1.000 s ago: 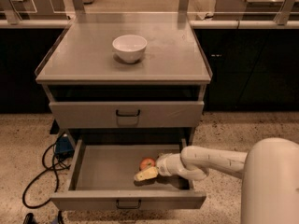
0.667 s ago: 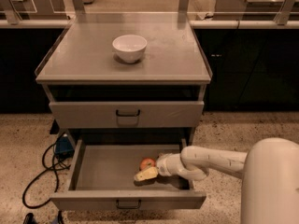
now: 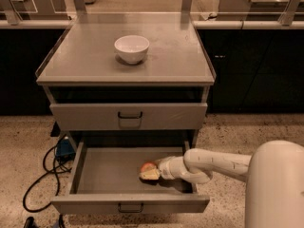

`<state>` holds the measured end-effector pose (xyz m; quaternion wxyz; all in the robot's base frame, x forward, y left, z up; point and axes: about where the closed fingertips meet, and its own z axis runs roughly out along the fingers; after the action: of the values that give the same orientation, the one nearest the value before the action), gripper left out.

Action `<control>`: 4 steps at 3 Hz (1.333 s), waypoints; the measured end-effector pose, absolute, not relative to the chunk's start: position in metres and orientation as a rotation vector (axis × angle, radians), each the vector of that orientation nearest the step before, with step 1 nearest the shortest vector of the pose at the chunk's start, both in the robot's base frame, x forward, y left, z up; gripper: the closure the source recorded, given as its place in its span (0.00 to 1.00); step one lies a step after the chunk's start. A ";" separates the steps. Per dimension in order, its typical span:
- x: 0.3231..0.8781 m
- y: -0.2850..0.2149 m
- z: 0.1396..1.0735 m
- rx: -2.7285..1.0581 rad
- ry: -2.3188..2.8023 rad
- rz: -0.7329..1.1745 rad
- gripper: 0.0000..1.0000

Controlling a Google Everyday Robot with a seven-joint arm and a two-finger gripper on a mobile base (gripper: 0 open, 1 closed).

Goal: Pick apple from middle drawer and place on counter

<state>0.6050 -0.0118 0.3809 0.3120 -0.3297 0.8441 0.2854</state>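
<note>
The apple [image 3: 147,166], small and red-orange, lies in the open middle drawer [image 3: 109,170], right of the middle of its floor. My gripper [image 3: 150,175] reaches into the drawer from the right, down at the drawer floor and right against the apple's near side. The white arm [image 3: 213,164] crosses over the drawer's right wall. The counter [image 3: 175,51] is the cabinet's flat grey top above.
A white bowl [image 3: 131,48] stands on the counter, near its middle. The upper drawer front [image 3: 129,116] is closed above the open drawer. A black cable and a blue box [image 3: 64,148] lie on the floor to the cabinet's left. Dark-fronted counters run behind.
</note>
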 end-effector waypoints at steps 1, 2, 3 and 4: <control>0.605 -0.012 0.381 -0.870 2.227 0.753 0.62; 0.605 -0.012 0.381 -0.870 2.227 0.753 0.86; 0.603 -0.016 0.390 -0.859 2.227 0.739 1.00; 0.601 -0.041 0.425 -0.823 2.219 0.701 1.00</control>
<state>0.6013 -0.0409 0.4247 0.3301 -0.3146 0.8486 0.2682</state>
